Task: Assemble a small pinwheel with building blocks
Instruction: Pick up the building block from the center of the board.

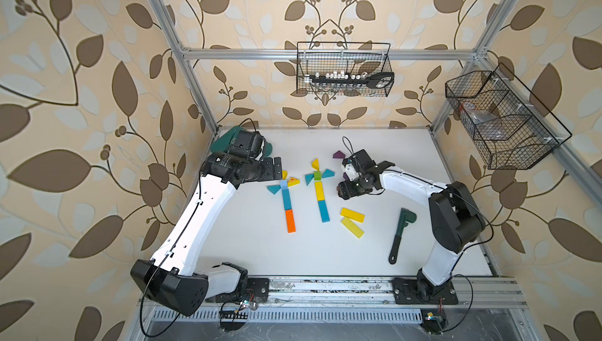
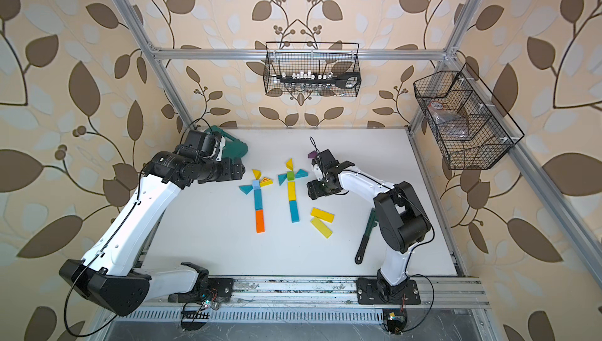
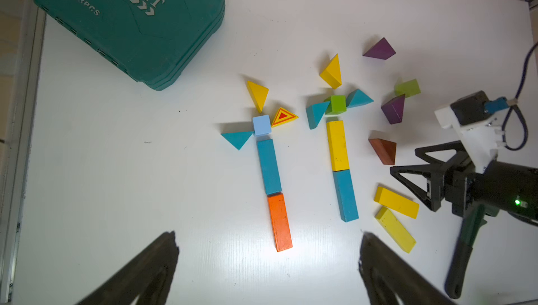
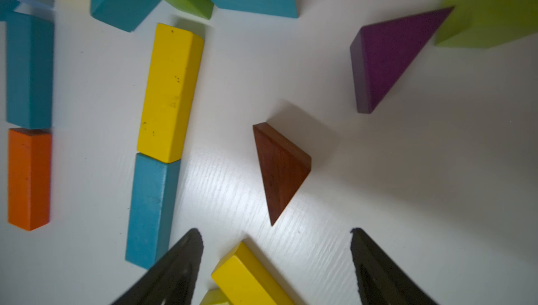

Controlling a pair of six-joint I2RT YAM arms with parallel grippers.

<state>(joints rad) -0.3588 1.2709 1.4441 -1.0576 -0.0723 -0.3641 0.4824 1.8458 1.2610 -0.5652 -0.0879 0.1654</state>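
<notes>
White desk point(image 1: 260, 251) in both top views carries your building blocks point(image 1: 323, 210) mid-frame: two flat pinwheels side by side, one around a pale blue cube point(image 1: 284, 185), one around a green cube point(image 2: 290, 176).

Left wrist view: your left jaws stand wide apart and empty at the bottom edge, with the orange bar point(image 3: 279, 222) just beyond them.

Right wrist view: your right jaws stand apart, gripping nothing. The brown wedge point(image 4: 281, 169) lies at centre frame beyond their tips, apart from the purple wedge point(image 4: 384, 56).
</notes>
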